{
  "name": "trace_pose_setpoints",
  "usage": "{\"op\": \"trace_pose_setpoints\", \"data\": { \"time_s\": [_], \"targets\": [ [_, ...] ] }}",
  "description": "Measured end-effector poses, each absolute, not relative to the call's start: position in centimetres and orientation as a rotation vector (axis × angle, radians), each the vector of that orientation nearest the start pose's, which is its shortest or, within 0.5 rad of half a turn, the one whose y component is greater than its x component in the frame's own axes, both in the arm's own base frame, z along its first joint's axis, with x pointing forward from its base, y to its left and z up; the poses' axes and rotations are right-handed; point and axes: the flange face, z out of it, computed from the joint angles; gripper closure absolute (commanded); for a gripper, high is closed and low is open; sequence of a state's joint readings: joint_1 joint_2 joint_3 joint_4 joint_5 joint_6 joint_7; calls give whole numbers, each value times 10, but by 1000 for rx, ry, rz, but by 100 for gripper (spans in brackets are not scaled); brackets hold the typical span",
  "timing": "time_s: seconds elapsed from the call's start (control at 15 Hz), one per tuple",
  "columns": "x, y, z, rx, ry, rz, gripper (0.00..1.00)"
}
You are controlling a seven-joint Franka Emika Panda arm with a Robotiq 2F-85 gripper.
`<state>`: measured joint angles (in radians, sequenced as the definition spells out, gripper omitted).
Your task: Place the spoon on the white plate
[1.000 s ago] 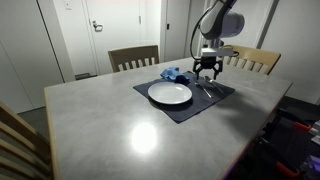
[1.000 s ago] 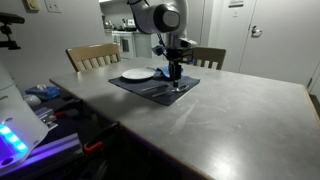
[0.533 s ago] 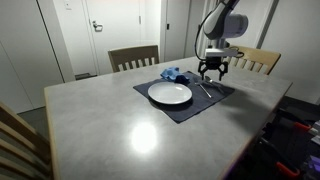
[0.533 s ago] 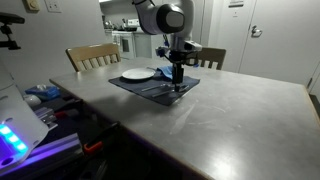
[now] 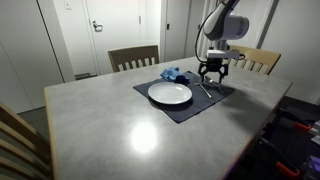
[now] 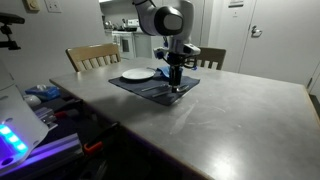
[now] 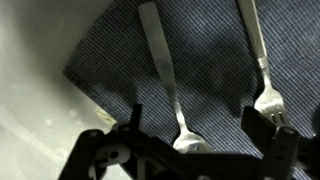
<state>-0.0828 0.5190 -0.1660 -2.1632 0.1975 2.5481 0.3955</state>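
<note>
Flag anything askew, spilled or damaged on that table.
Nothing spilled or damaged. The spoon and fork lie side by side on the placemat. Only oddity: a lumpy blue item beside the white plate.

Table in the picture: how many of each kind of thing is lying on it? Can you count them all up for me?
white plate: 1
spoon: 1
fork: 1
dark placemat: 1
blue crumpled cloth: 1
Total: 5
</note>
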Motion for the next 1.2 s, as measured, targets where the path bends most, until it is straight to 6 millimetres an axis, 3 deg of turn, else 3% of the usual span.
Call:
{"op": "trace_pose_setpoints", "data": {
  "time_s": [0.47, 1.2],
  "targets": [
    [522, -146, 132, -2857, 1217, 229, 0],
    [522, -147, 131, -2851, 1214, 229, 0]
  ]
}}
